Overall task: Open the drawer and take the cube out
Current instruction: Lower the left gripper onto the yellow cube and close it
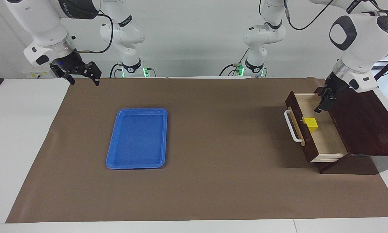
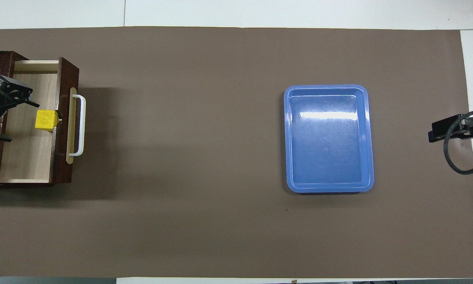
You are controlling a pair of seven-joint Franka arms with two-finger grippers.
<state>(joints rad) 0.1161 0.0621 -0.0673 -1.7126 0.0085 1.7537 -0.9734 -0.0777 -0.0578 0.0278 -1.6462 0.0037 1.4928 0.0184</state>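
The dark wooden drawer (image 1: pixel 310 152) stands pulled out of its dark box (image 1: pixel 362 123) at the left arm's end of the table. Its white handle (image 1: pixel 291 127) points toward the table's middle. The yellow cube (image 1: pixel 310 124) lies on the pale drawer floor, close to the drawer's front panel. My left gripper (image 1: pixel 321 105) hangs open and empty over the drawer's inner end, by the box's edge, apart from the cube. In the overhead view the left gripper (image 2: pixel 21 122) is beside the cube (image 2: pixel 46 119) in the drawer (image 2: pixel 63 79). My right gripper (image 1: pixel 84 82) waits open over the middle of the mat's short edge.
An empty blue tray (image 1: pixel 137 138) lies on the brown mat toward the right arm's end; it also shows in the overhead view (image 2: pixel 329 138). The right gripper (image 2: pixel 437 132) shows at the mat's edge there.
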